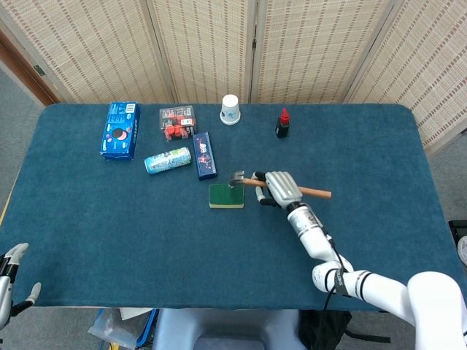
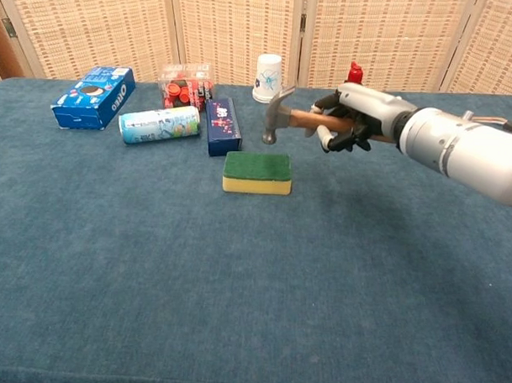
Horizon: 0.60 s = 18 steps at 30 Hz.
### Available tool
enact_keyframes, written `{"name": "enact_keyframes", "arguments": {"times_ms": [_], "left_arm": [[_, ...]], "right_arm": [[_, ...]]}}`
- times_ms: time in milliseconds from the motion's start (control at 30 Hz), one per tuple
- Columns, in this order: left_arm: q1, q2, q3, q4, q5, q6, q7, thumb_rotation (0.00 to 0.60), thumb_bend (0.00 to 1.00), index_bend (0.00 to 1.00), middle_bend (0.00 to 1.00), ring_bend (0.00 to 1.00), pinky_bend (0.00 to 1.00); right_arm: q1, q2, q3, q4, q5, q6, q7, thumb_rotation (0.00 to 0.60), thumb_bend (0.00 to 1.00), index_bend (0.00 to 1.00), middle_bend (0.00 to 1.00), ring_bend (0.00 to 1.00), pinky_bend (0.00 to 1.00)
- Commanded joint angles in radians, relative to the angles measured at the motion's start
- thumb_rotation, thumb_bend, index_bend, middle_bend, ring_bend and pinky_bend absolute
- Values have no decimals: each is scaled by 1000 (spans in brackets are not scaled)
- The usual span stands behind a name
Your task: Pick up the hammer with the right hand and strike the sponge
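Observation:
My right hand [image 1: 279, 188] [image 2: 353, 119] grips the wooden handle of the hammer [image 1: 315, 192] [image 2: 280, 112]. The steel head hangs in the air a short way above the right part of the sponge [image 1: 226, 196] [image 2: 257, 172], without touching it. The sponge is a yellow block with a green top, lying flat on the blue table [image 1: 109, 219]. My left hand [image 1: 9, 281] shows only at the lower left edge of the head view, off the table, fingers apart and holding nothing.
Along the far side lie a blue cookie box [image 1: 120, 130], a drink can [image 1: 167, 160], a dark blue packet [image 1: 205, 155], a clear box of red items [image 1: 177, 121], a paper cup [image 1: 230, 109] and a red-capped bottle [image 1: 282, 123].

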Motion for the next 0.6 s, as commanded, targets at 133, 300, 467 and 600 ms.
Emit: {"name": "enact_keyframes", "arguments": {"times_ms": [133, 300, 467, 600], "left_arm": [[-4, -2, 1, -3, 8, -3, 4, 600, 318, 82, 126, 135, 49], [-9, -1, 2, -10, 16, -5, 9, 600, 317, 82, 127, 135, 49], [-12, -1, 3, -20, 18, -6, 22, 600, 317, 82, 126, 135, 49], [-10, 1, 4, -27, 18, -5, 26, 600, 318, 82, 126, 135, 49]], "right_arm": [[-41, 66, 7, -36, 2, 27, 13, 600, 824, 656, 801, 739, 840], [-63, 79, 8, 6, 26, 27, 28, 600, 815, 656, 790, 739, 840], [-66, 67, -3, 71, 31, -14, 65, 600, 783, 655, 736, 695, 754], [-62, 45, -12, 122, 22, -48, 99, 600, 730, 587, 656, 601, 626]]}}
